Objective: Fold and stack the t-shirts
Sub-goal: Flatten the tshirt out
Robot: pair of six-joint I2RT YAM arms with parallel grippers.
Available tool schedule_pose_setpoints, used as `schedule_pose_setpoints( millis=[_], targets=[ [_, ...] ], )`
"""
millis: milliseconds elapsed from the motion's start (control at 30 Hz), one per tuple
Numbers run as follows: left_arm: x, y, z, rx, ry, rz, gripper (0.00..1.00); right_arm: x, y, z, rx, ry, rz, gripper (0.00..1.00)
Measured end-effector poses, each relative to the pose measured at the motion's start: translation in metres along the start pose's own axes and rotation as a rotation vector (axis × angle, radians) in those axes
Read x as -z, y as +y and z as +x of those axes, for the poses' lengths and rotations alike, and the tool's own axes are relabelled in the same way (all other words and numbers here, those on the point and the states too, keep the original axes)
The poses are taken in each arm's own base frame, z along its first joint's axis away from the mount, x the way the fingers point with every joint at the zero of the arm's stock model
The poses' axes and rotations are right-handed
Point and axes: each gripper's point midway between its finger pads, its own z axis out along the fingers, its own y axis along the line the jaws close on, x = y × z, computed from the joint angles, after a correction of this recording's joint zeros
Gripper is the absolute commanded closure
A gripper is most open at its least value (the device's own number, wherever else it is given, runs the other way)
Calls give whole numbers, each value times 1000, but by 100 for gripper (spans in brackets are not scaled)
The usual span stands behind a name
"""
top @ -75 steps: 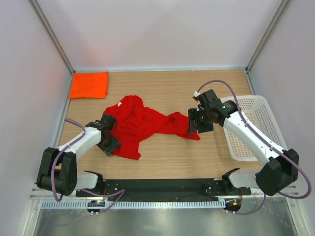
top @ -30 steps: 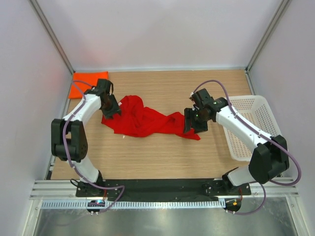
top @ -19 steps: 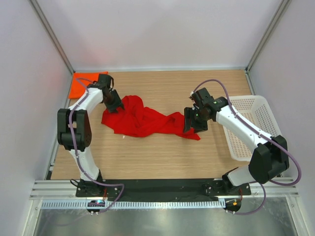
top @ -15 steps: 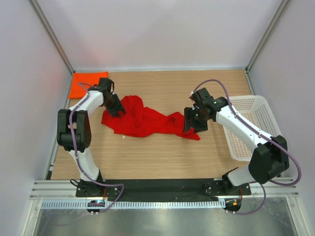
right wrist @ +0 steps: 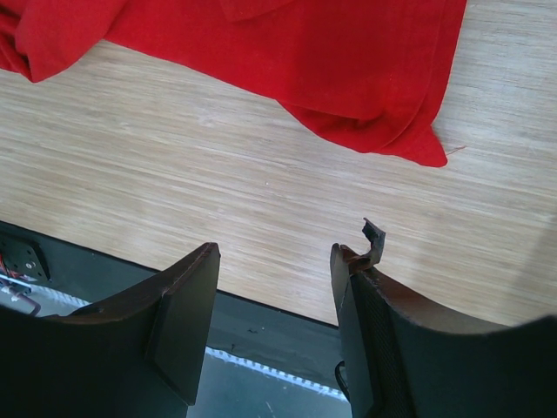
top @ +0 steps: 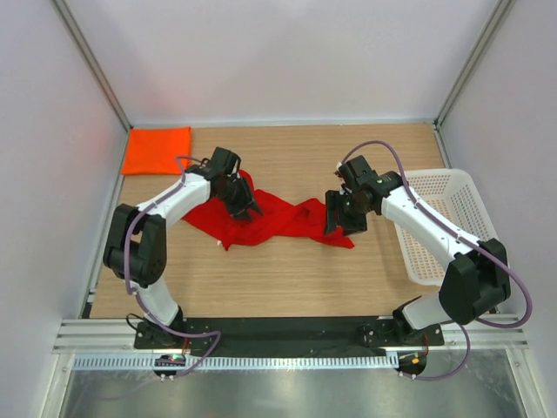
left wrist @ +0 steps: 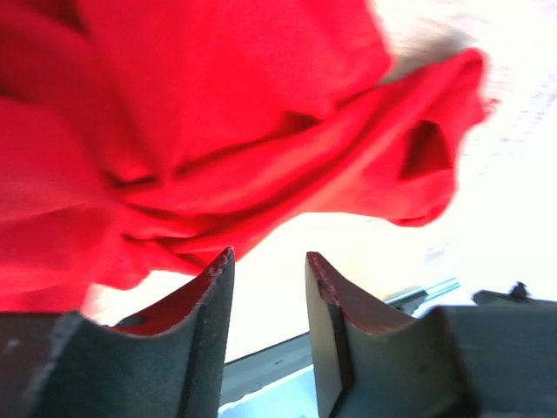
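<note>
The wooden table (top: 287,279) carries everything. The red t-shirt (top: 283,219) lies crumpled across its centre, a rumpled band running from nine o'clock towards three. It looks light and limp, likely to sag and bunch wherever it is lifted. I judge it wants two well-spread holds at hem corners or shoulders, not one pinch in the heap. The white mesh basket (top: 461,209) sits at the three o'clock edge. The orange t-shirt (top: 157,150) lies folded flat in the ten o'clock corner, well apart from the red one.

The left gripper (top: 248,212) hangs over the red shirt's nine o'clock half, its fingers slightly apart with nothing between them. The right gripper (top: 338,225) hangs over the shirt's three o'clock end, its jaws wider apart and also empty.

Only the top view gives the whole layout and the orange shirt. The left wrist view shows deep overlapping folds up close. The right wrist view shows a doubled corner lying on bare wood, a promising place to take hold.
</note>
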Motion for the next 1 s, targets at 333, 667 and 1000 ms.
schedule_pose_setpoints(
  millis=[333,667,1000],
  targets=[
    [30,17,-20,-42,-117,-76,65,0,0,0,0,1,0,39],
    [69,106,-63,111,-251,-194,78,-2,1,4,-1,14,-9,39],
    [16,125,-60,124,-122,-234,77,-1,2,5,-1,18,-17,39]
  ],
)
